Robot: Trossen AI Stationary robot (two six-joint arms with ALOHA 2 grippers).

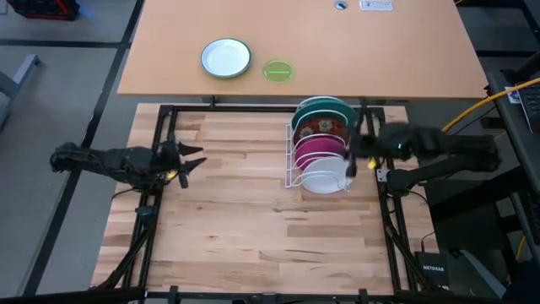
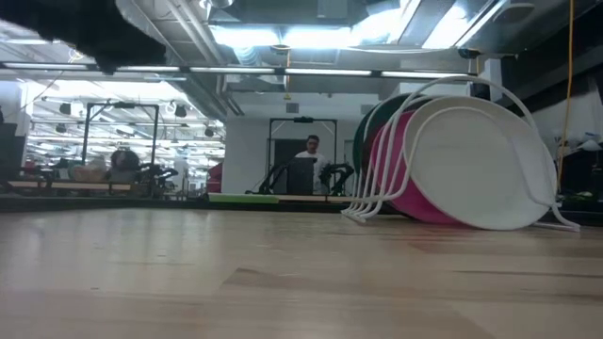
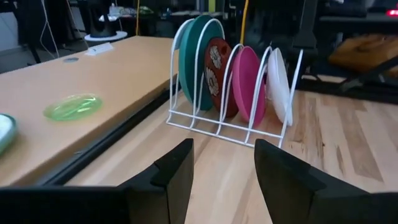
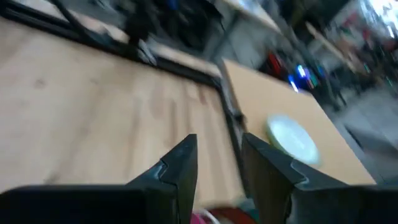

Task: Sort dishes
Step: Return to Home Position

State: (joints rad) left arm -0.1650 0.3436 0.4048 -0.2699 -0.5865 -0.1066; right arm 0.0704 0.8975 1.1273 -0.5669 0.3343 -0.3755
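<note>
A white wire rack stands on the wooden table and holds the dishes on edge in its slots: the teal plate farthest back, then the dark red bowl, the magenta-pink plate and the white plate nearest. They also show in the low view. My left gripper is open and empty at the table's left side. My right gripper is open and empty, just right of and above the rack.
On the far tan table lie a white plate with a green rim and a small lime-green dish. A black frame rail runs between the two tables. A person shows far off in the room.
</note>
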